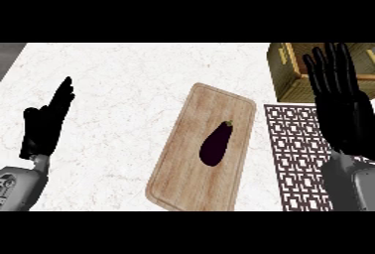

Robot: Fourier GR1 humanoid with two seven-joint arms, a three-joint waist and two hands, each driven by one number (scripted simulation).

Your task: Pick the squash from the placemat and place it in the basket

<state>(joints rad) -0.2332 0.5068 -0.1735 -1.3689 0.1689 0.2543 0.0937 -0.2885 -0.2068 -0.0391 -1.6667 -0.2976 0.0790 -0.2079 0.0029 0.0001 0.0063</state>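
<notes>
Head view only: my right hand is raised over the far right of the counter, fingers straight and spread, holding nothing, its fingertips over the wooden slatted basket at the top right corner. Directly under the palm and forearm lies the brown lattice-patterned placemat. No squash shows on the bare part of the mat; whether it sits under my hand I cannot tell, since the hand and grey forearm cover much of the mat. I judge the hand hangs there because that is where the pick should happen, with the basket just beyond for the drop. My left hand rests at the left edge, open, fingers straight and pressed together, pointing up, holding nothing. Other things: a light wooden rectangular cutting board lies tilted mid-counter on the white marble countertop, just beside the mat, with a dark purple eggplant on it, a distractor. Nothing stands between mat and basket.
</notes>
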